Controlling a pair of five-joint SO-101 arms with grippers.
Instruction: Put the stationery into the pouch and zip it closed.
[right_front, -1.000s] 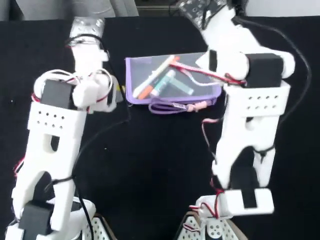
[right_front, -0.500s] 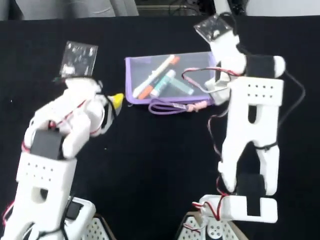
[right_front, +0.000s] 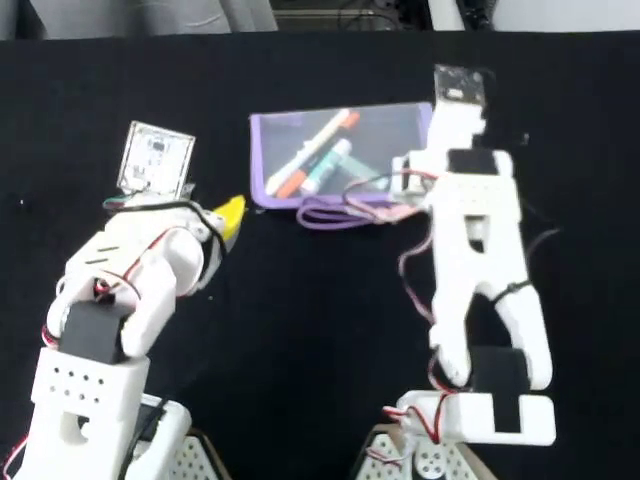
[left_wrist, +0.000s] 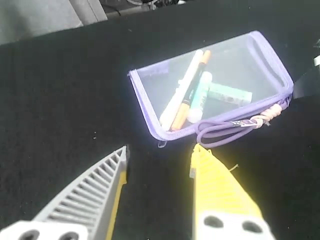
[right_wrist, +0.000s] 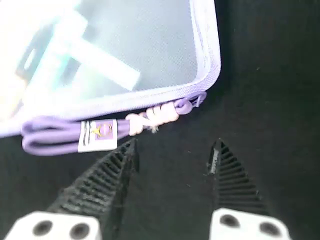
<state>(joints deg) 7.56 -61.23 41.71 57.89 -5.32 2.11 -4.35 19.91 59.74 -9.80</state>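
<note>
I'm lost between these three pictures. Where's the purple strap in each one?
High view: strap lies along the pouch's near edge.
Left wrist view: strap lies between pouch and left gripper.
Right wrist view: strap lies against pouch, just ahead of right gripper.
Shared landmark: the pouch's purple edge.

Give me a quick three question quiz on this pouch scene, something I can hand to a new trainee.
1. True or false: the stationery lies inside the pouch.
2. The right gripper, near the zipper pull, is: A) shut on it; B) open; C) shut on the pouch.
3. Fill in: the left gripper has its jaws ____ and holds nothing.

Key: 1 true; 2 B; 3 open.
</note>
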